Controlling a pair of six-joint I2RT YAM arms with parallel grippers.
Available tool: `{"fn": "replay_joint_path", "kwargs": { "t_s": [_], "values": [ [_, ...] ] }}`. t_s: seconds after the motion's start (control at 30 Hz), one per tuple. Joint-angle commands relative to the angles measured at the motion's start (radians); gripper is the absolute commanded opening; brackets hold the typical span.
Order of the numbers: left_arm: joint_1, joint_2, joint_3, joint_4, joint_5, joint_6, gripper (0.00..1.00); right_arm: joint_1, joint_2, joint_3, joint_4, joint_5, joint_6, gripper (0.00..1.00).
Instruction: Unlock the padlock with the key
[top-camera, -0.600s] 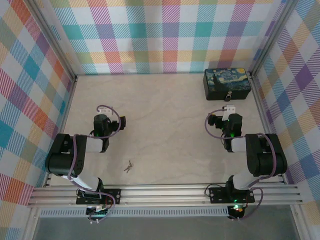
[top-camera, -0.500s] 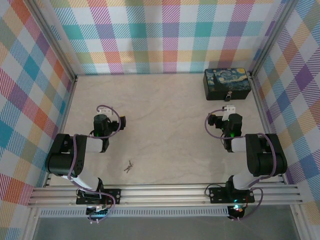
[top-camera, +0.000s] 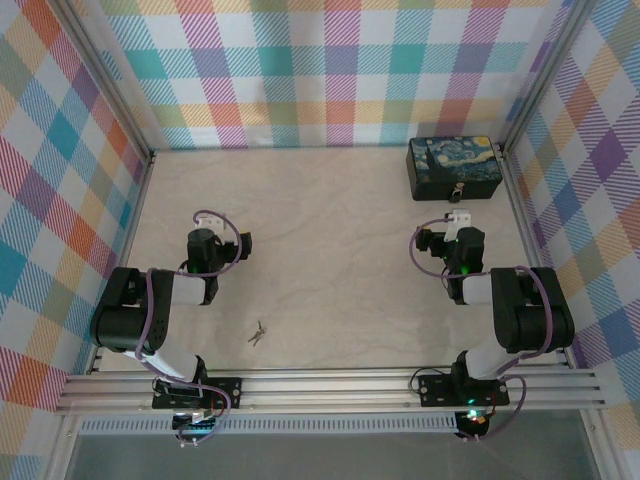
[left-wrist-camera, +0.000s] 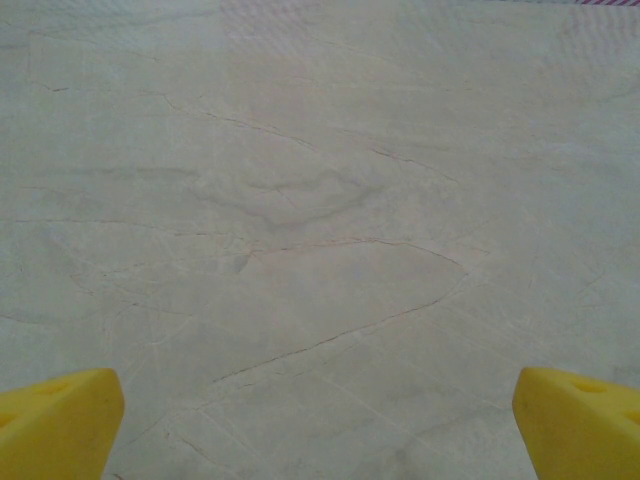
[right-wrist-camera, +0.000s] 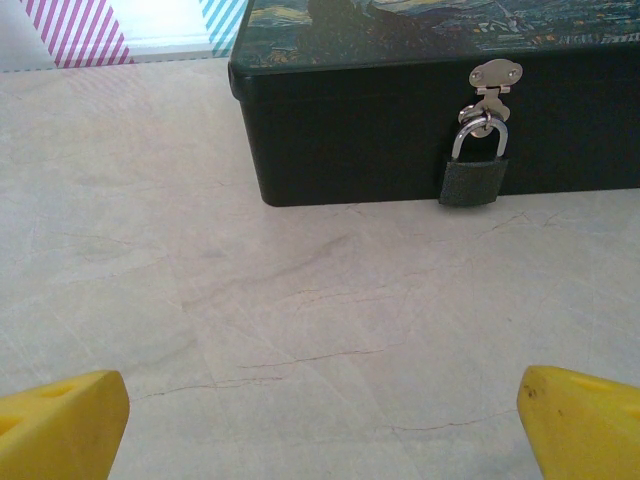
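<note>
Neither wrist has moved since a moment ago. Both left fingers (left-wrist-camera: 60, 420) and right fingers (right-wrist-camera: 62, 418) stand spread wide above the table (top-camera: 330, 250). Ahead of the right pair, the padlock (right-wrist-camera: 474, 170) hangs from the hasp of a black box (right-wrist-camera: 350, 130) with a painted lid. The key (top-camera: 258, 336) lies on the table near the left arm's base.

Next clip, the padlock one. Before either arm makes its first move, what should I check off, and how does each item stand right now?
1. left gripper open, nothing between its fingers: ok.
2. right gripper open, nothing between its fingers: ok.
3. key lying loose on the table, nearer the left arm: ok.
4. padlock hanging from the hasp on the front of the box, facing the right wrist camera: ok.
5. Bare table between the right gripper and the padlock: ok.
6. Where the keyhole sits on the padlock: cannot tell.
</note>
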Motion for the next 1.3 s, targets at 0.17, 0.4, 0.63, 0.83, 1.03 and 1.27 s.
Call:
{"fn": "replay_joint_path", "kwargs": {
  "t_s": [0.17,0.4,0.63,0.83,1.03,1.27],
  "values": [
    [0.017,-0.022,-0.007,-0.004,-0.002,-0.010,1.00,0.006,-0.018,-0.009,0.003,0.004,0.012,1.00],
    [0.025,-0.024,-0.010,-0.002,0.014,-0.014,1.00,0.007,-0.019,-0.010,0.006,0.004,0.012,1.00],
    [0.025,-0.105,0.209,-0.419,-0.062,-0.044,1.00,0.007,-0.178,0.172,-0.432,0.002,0.013,1.00],
    [0.025,-0.079,0.478,-0.825,-0.114,-0.201,1.00,0.005,-0.203,0.471,-0.856,-0.030,0.027,1.00],
    [-0.016,-0.124,0.568,-1.016,-0.122,-0.374,1.00,0.000,-0.025,0.745,-1.053,-0.123,0.007,1.00],
    [-0.180,-0.185,0.586,-1.207,-0.174,-0.431,0.99,0.000,0.221,1.008,-1.150,-0.153,0.003,0.96]
  ]
}}
